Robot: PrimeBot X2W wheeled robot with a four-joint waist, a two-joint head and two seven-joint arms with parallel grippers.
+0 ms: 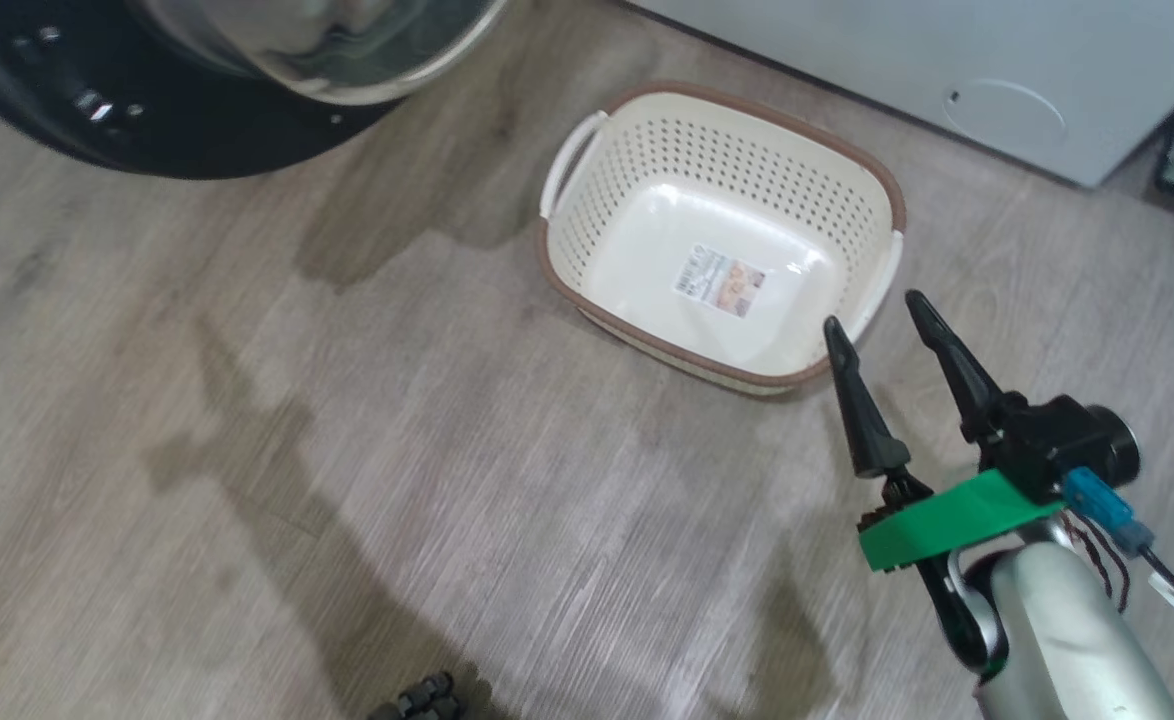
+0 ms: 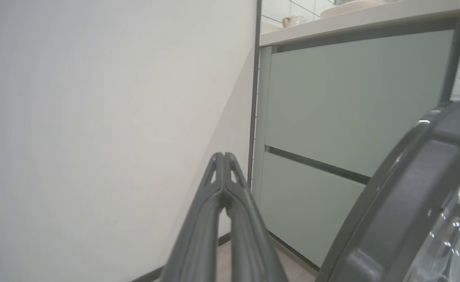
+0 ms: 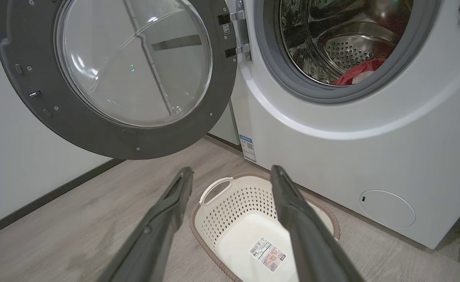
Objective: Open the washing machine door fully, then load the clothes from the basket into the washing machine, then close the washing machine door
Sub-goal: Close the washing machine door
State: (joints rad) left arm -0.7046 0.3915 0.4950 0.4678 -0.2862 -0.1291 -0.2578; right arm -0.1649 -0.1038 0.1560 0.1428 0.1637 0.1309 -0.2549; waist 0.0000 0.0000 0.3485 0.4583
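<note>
Red-and-white clothes lie low in the steel drum of the washing machine, upper right of the right wrist view, the washing machine door swung wide at upper left. Lower centre, the basket carries just a barcoded paper label, print unreadable, like the blue sticker above it. Over the basket the right gripper is released, spread wide; the left gripper, bottom centre of its wrist view, is clenched on nothing.

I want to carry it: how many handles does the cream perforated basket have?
2. One white loop handle on the cream perforated plastic basket's left end; the other white handle on its right end, by the right tool.
</note>
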